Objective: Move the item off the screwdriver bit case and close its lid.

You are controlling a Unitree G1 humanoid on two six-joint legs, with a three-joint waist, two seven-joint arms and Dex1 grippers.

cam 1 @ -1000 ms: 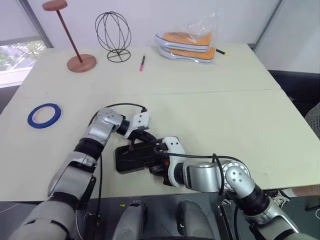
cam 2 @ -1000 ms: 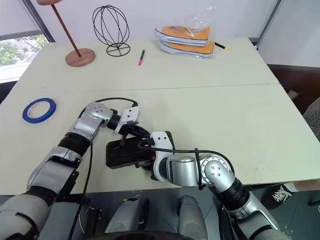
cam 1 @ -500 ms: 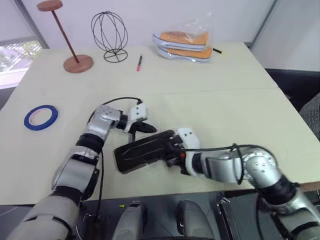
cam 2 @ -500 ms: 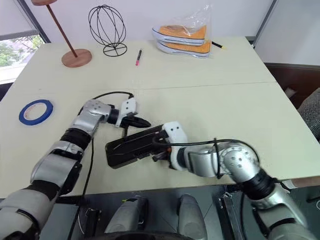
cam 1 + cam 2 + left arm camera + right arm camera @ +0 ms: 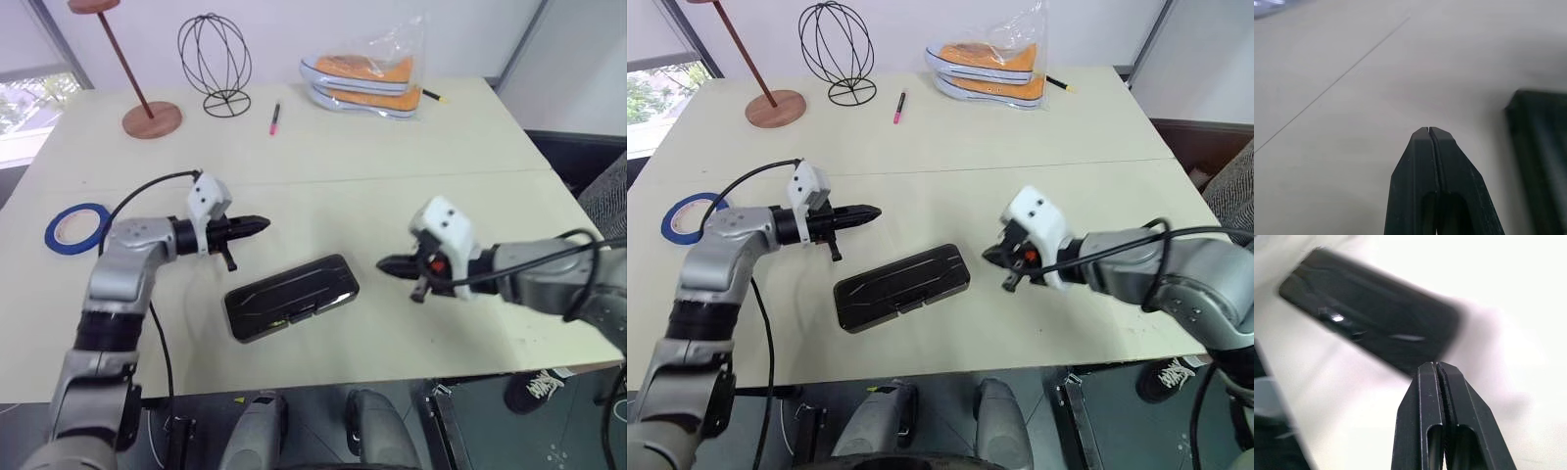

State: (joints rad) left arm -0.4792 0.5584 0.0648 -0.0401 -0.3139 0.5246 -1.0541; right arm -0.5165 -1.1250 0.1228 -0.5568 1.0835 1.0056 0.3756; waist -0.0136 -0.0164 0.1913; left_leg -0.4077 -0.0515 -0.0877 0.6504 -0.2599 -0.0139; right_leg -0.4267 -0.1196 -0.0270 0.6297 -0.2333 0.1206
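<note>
The screwdriver bit case [image 5: 291,297] lies flat near the table's [image 5: 490,127] front edge, its lid [image 5: 299,290] down over the base. The blue tape roll [image 5: 71,225] rests well apart at its nine o'clock, near the table's left edge. The left gripper [image 5: 257,225] hovers at the case's eleven o'clock, fingers pressed together, empty. The right gripper [image 5: 384,264] hangs at its three o'clock, likewise clenched on nothing. A red-brown stand [image 5: 151,119], wire globe [image 5: 216,59], pink pen [image 5: 275,119] and bagged orange shoes [image 5: 364,80] sit toward twelve o'clock.

Both silver-and-black jointed arms reached inward, facing each other. The left black two-fingered gripper [image 5: 257,225] pointed right with fingers pressed together; the right black two-fingered gripper [image 5: 384,264] pointed left, likewise closed, empty.
</note>
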